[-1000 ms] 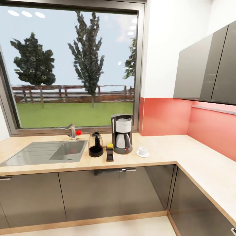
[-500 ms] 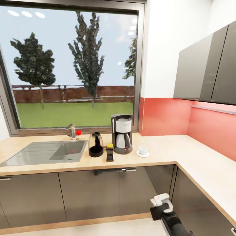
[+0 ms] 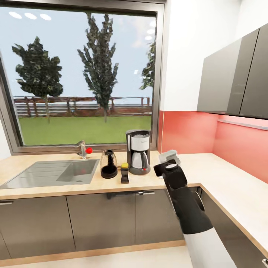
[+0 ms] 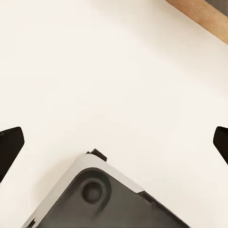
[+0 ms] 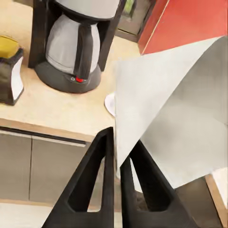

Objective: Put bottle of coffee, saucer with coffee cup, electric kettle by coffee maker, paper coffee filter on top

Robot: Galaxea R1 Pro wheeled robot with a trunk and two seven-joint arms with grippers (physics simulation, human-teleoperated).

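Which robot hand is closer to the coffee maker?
Right. The right gripper, holding the filter, hovers just beside the coffee maker; the left gripper faces bare floor.

countertop (image 3: 208,175): coffee maker (image 3: 138,157), kettle (image 3: 108,164), bottle (image 3: 124,173)

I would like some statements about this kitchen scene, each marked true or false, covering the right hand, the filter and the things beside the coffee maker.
1. The right hand pinches the paper coffee filter between its fingers. True.
2. The paper coffee filter already lies on top of the coffee maker. False: the right hand holds it in the air, right of the machine.
3. The bottle of coffee stands on the kitchen countertop, just left of the coffee maker. True.
4. The electric kettle stands inside the sink. False: it stands on the countertop, between the sink and the bottle.
5. The coffee maker has a red switch at its base. True.
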